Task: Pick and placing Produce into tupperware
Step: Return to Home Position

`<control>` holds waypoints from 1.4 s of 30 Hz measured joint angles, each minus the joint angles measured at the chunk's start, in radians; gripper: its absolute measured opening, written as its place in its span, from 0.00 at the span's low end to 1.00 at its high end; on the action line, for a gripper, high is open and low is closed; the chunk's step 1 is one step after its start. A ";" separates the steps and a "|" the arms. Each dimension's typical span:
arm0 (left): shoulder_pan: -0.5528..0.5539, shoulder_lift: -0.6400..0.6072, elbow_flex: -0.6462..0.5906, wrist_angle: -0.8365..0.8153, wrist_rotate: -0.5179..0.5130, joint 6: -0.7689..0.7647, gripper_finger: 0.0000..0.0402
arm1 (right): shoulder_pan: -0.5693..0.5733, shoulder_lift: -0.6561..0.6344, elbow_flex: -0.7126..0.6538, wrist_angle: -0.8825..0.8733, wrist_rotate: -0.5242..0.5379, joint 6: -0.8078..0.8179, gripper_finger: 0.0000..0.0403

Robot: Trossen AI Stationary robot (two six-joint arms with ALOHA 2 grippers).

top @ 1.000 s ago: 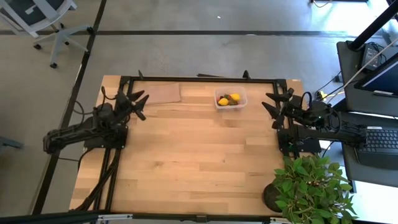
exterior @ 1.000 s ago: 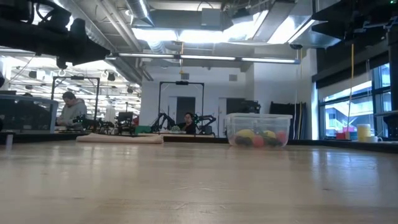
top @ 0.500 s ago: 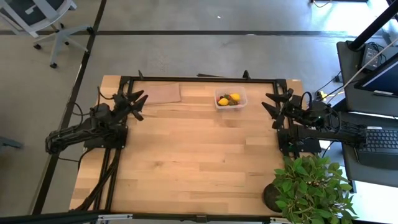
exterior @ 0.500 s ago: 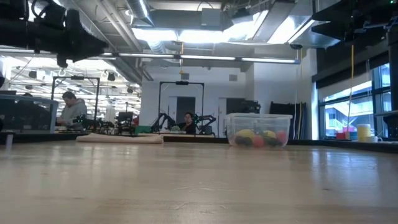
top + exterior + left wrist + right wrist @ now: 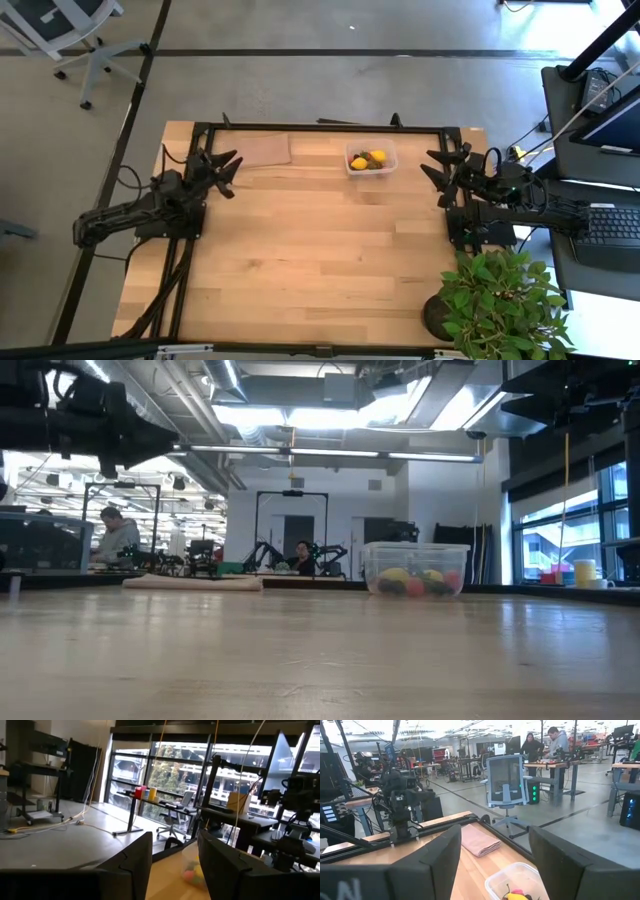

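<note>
Clear tub (image 5: 388,171) sits at the table's (image 5: 300,260) far edge, produce (image 5: 366,160) inside. We see left gripper (image 5: 230,172) and right gripper (image 5: 431,174) spread, empty, well apart. An arm swinging wide could clip the tub and spill fruit.

One clear tub (image 5: 385,168) at twelve o'clock, two yellow lemons (image 5: 358,164) inside, dark berries (image 5: 369,158) too bunched to count. One brown sheet (image 5: 262,150) at eleven, one potted plant (image 5: 500,300) at five. Two arms: left arm (image 5: 125,215) at nine, right arm (image 5: 540,212) at three.
</note>
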 joint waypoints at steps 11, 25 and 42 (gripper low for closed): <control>0.000 0.000 -0.011 -0.043 -0.001 0.058 0.38 | 0.000 0.000 0.000 -0.013 -0.002 0.017 0.58; 0.000 0.000 -0.011 -0.095 -0.001 0.059 0.37 | -0.007 -0.006 -0.111 0.031 0.070 -0.028 0.58; 0.000 0.000 -0.011 -0.091 -0.002 0.057 0.40 | -0.007 -0.153 -0.118 -0.041 0.235 -0.012 0.58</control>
